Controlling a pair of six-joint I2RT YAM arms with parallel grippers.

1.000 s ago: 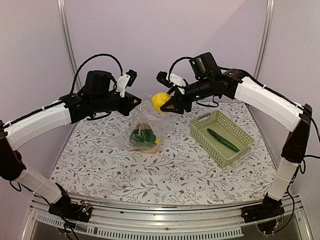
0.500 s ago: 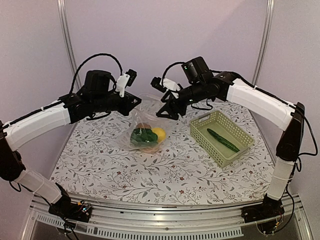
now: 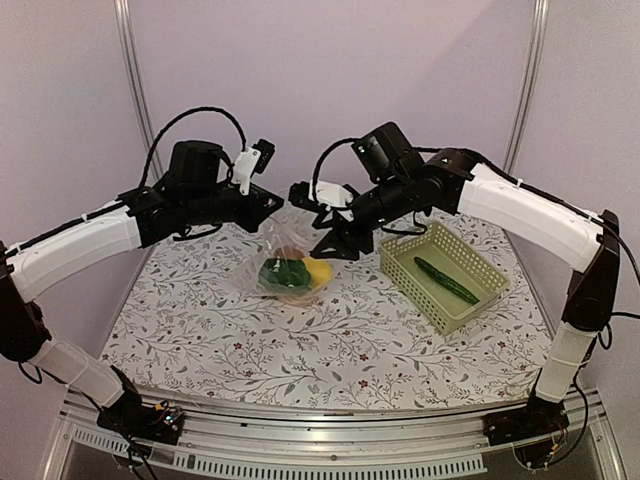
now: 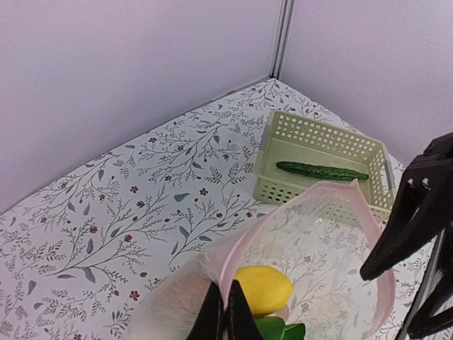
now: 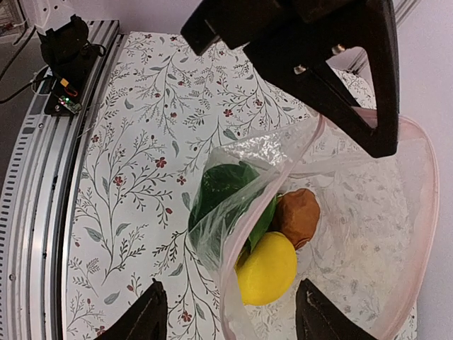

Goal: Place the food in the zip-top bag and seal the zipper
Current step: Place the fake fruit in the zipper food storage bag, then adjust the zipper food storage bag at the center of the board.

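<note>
Over the bag (image 5: 357,212), right hand (image 5: 231,297) spread, empty

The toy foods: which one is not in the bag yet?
The dark green cucumber, lying alone in the pale green basket; the yellow fruit, leafy green and brown piece are inside the clear bag.

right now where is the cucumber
In the top view the cucumber lies alone in the green basket at the right, to the right of the bag and not yet inside it.
</note>
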